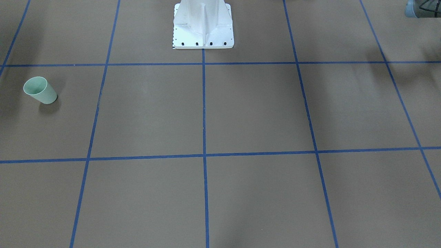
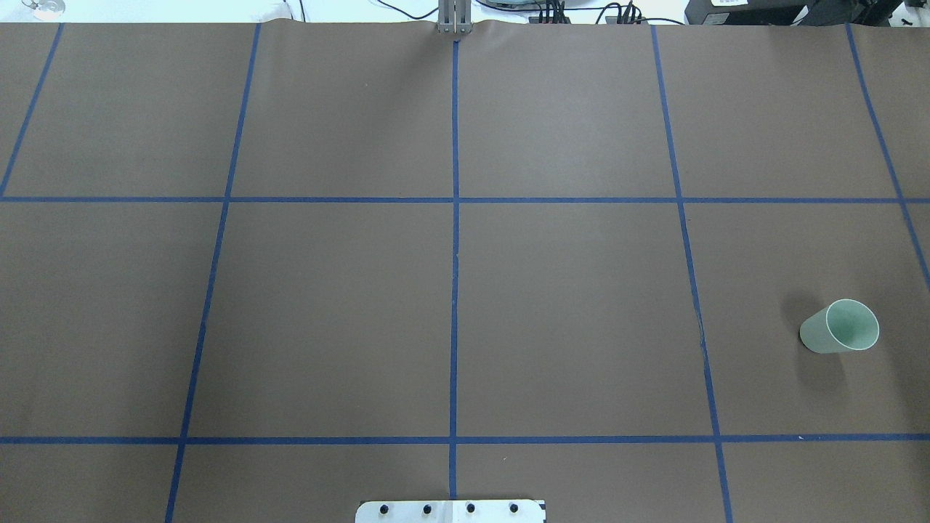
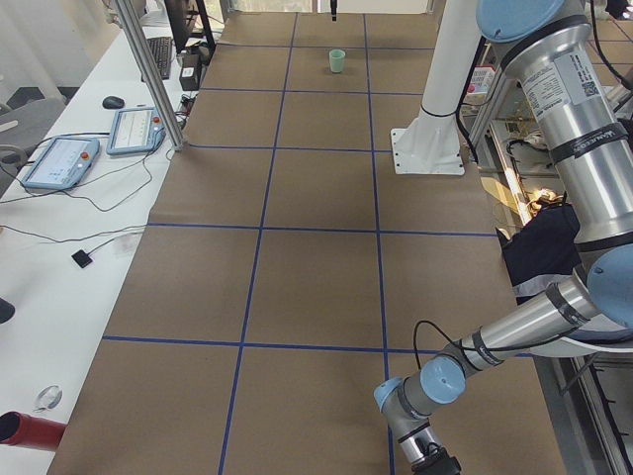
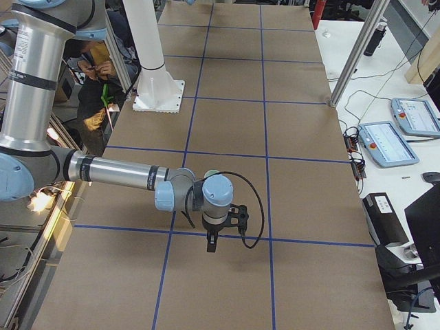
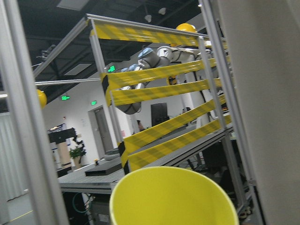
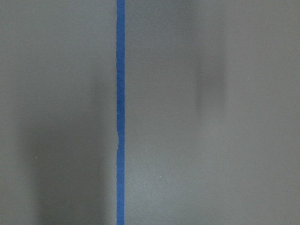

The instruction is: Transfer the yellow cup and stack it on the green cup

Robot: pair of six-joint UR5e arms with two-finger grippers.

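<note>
Yellow cup (image 5: 173, 197) is seen close beneath the left wrist camera, apparently carried. The left gripper (image 3: 433, 462) is closed on the yellow cup and the right gripper (image 4: 212, 245) is open. Green cup (image 2: 839, 327) stands alone at the right side of the table (image 2: 567, 305); transfer and stacking are judged undone.

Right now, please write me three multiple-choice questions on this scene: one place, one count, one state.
1. In the overhead view, the green cup stands: A) left B) centre C) right.
2. Cups on the table in that view: A) one B) two C) three.
3. The green cup is: A) lying down B) upright, mouth up C) upside down.
Answers: C, it is near the right edge; A, only the green one shows there; B, its open rim faces up.
</note>
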